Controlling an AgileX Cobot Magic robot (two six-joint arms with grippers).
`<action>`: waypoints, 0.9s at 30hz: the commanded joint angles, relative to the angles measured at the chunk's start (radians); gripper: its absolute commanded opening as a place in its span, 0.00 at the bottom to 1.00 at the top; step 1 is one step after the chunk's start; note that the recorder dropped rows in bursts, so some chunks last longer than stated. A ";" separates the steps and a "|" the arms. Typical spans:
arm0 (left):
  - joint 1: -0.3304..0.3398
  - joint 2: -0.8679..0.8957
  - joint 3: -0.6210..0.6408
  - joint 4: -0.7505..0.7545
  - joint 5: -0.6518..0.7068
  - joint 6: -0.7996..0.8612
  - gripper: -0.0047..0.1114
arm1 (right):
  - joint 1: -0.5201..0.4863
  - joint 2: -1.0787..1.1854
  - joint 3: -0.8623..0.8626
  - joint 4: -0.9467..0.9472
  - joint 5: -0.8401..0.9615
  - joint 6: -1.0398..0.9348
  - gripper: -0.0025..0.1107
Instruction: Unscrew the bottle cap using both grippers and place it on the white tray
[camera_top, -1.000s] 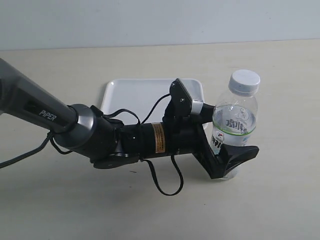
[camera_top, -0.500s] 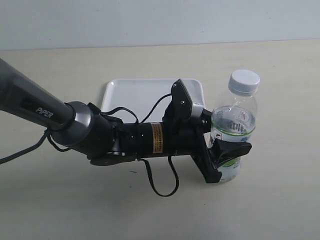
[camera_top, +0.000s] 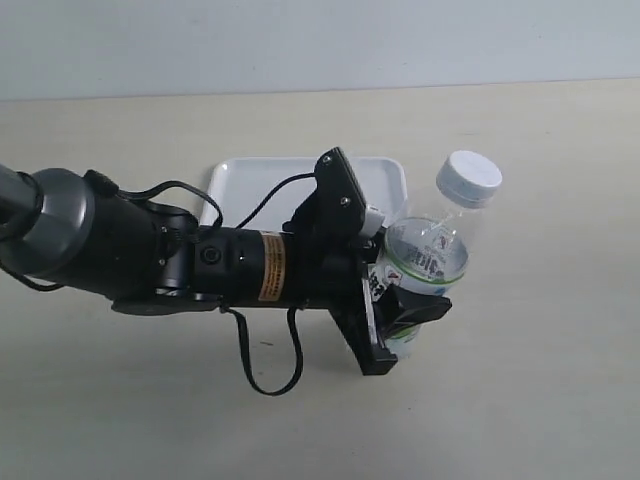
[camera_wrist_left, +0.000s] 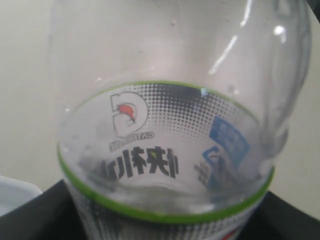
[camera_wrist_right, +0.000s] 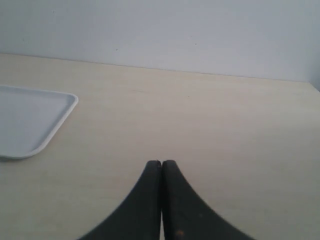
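My left pincer (camera_top: 404, 292) is clamped on the bottle (camera_top: 432, 250) low on its body, across the label band. The bottle leans, its neck tipped toward the desk's (camera_top: 545, 390) right edge. It sits right of the desk's middle, well short of the far edge, just beside the white tray (camera_top: 255, 180). The tray lies flat on the side nearer the far edge. The pincer hides the bottle's base, so I cannot tell whether it touches the desk. The bottle cap (camera_top: 470, 178) is screwed on at the top, clear of everything. My right pincer (camera_wrist_right: 161, 165) has its fingers pressed together on nothing, hovering over bare desk with a tray corner off to one side. I judge the bottle light and nearly empty, with thin, clear walls that will dent and slide under a hard squeeze. The low grip on the label is the firmest hold available. The cap looks small, stiff and smooth-topped, so I would open the right pincer and take it across its sides, squarely along the tilted neck, or it may slip.
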 joint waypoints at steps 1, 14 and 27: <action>0.047 -0.034 0.070 -0.002 -0.084 0.031 0.04 | -0.005 -0.006 0.005 -0.041 -0.011 -0.006 0.02; 0.141 -0.047 0.124 0.052 -0.119 0.014 0.04 | -0.005 -0.006 0.005 0.263 -0.305 0.075 0.02; 0.141 -0.047 0.124 0.106 -0.121 0.014 0.04 | -0.005 -0.006 0.005 0.342 -0.730 0.287 0.02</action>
